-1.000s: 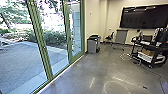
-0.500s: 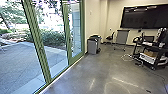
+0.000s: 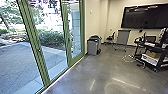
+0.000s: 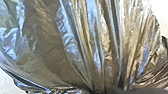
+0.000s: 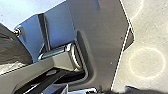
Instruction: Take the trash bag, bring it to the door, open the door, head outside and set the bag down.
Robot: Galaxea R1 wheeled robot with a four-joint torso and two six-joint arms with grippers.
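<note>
Bag (image 4: pixel 75 50) bunched in L end effector (image 4: pixel 110 90); R end effector (image 5: pixel 140 90) state: can't tell; bin (image 3: pixel 92 47) nr wall (image 3: pixel 93 22).

We count one trash bag (image 4: pixel 50 47), one wall screen (image 3: pixel 142 18), one chair (image 3: pixel 110 38), one grey stand (image 3: pixel 123 38) and one black cart (image 3: pixel 153 47); whether the bins (image 3: pixel 92 48) number one or two, we cannot tell.

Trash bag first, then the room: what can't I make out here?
- Trash bag, left wrist view: contents hidden by its film, full outline cut off by the picture's edges.
- Gray bin, head view: inside too small to tell.
- Dark cart, head view: partly cut off by the right edge.
</note>
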